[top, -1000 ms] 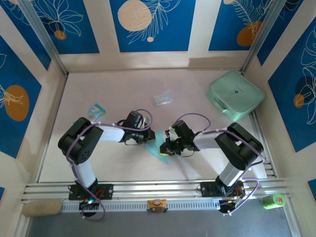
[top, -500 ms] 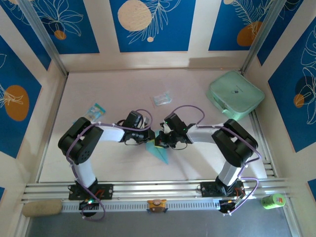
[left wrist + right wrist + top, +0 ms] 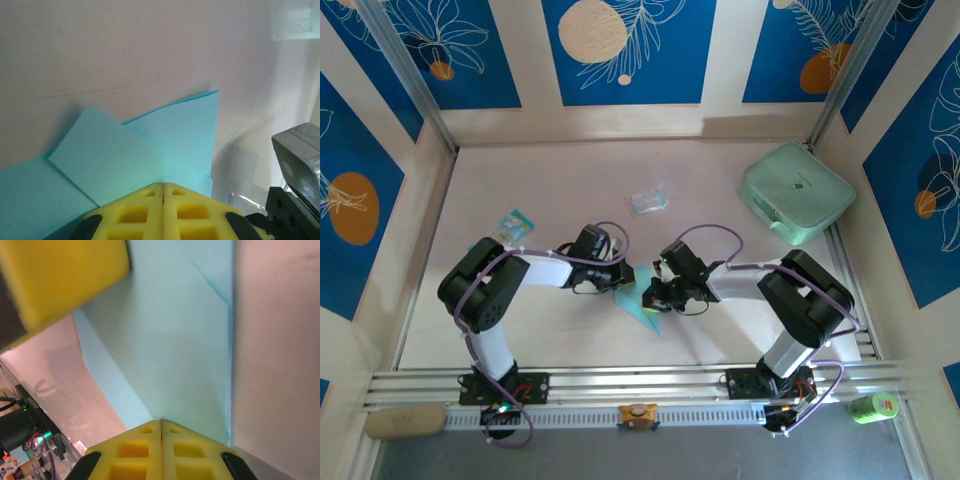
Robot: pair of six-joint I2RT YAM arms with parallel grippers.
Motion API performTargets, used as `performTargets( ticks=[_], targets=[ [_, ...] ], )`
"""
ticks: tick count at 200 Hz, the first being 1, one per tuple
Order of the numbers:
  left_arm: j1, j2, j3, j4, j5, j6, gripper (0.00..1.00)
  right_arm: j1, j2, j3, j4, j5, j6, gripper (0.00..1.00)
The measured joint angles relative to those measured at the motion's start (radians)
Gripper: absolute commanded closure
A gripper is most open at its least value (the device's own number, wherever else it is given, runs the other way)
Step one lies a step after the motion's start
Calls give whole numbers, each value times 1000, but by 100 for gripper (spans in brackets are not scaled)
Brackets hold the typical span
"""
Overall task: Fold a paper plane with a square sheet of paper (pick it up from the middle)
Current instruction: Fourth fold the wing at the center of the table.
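Both claws meet low over the middle of the counter [image 3: 560, 170] in the overhead view, the left claw [image 3: 628, 281] coming in from the left and the right claw [image 3: 650, 296] from the right, their tips close together. The light-blue sheet of paper [image 3: 644, 312] lies flat under and just in front of them, showing as a narrow triangle pointing toward the near edge. A mint-green case [image 3: 797, 192] sits at the far right, a clear wrapper [image 3: 648, 200] lies well behind the claws, and a small blue-and-white packet [image 3: 516, 222] lies off to the left.

From the left wrist, the left claw [image 3: 163, 186] has its yellow fingers [image 3: 135, 212] pressed together with only a thin seam between them and nothing visibly pinched; the tip rests over the sheet of paper [image 3: 150, 150], whose flaps overlap with creases meeting near the tip. Part of the right claw [image 3: 295, 165] shows at the right edge.

From the right wrist, the right claw [image 3: 161, 422] is likewise fully closed on nothing, its tip over the sheet of paper [image 3: 170, 340] on the pale counter [image 3: 280, 365]. A yellow finger of the left claw [image 3: 60, 280] sits on the paper's far side.
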Motion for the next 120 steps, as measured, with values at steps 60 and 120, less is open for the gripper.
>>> performTargets(
  ticks=[60,120],
  targets=[
    [0,0,0,0,0,0,95,25,-130,-97,-41,0,5,97],
    [0,0,-2,5,0,-1,95,21,-108,5,-55,-4,4,97]
  ],
)
